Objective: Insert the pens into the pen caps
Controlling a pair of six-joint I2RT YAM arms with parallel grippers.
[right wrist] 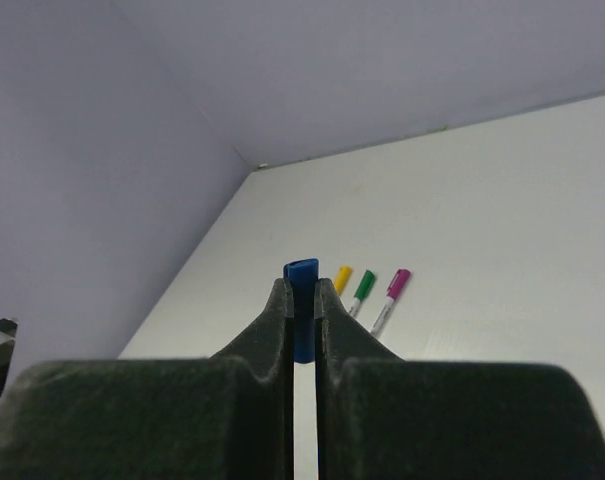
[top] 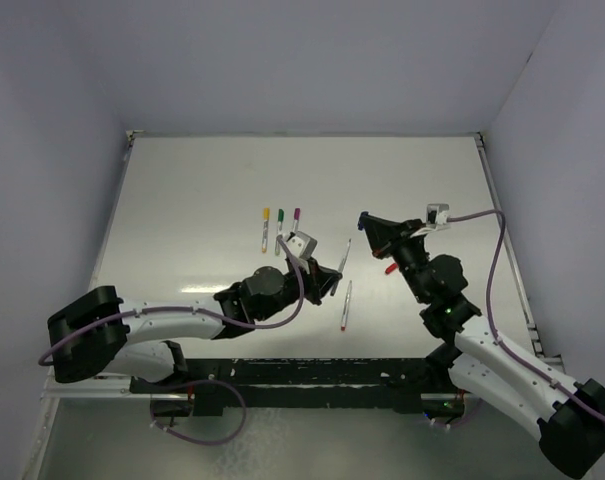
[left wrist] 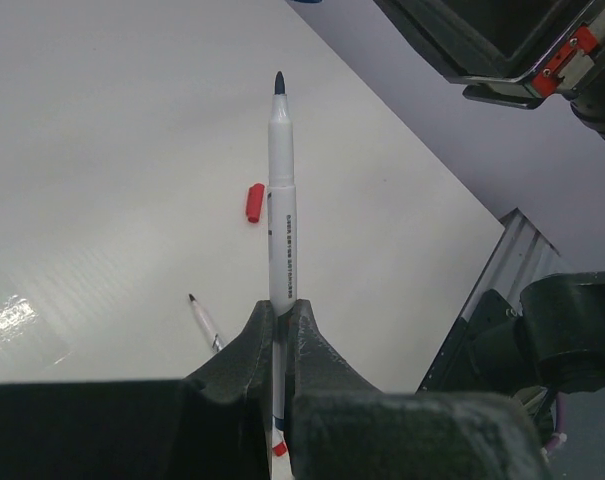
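While left hand (left wrist: 282, 310) grips slim pen (left wrist: 282, 200) | right hand (right wrist: 302, 292) clamps stubby blue cap (right wrist: 302, 270)

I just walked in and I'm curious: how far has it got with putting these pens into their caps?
Done: the yellow pen, green pen and magenta pen lie side by side, capped. In hand: the left gripper is shut on a bare blue-tipped pen, the right gripper on the blue cap, not yet joined. Left: that pair, plus a second bare pen on the table and the loose red cap.
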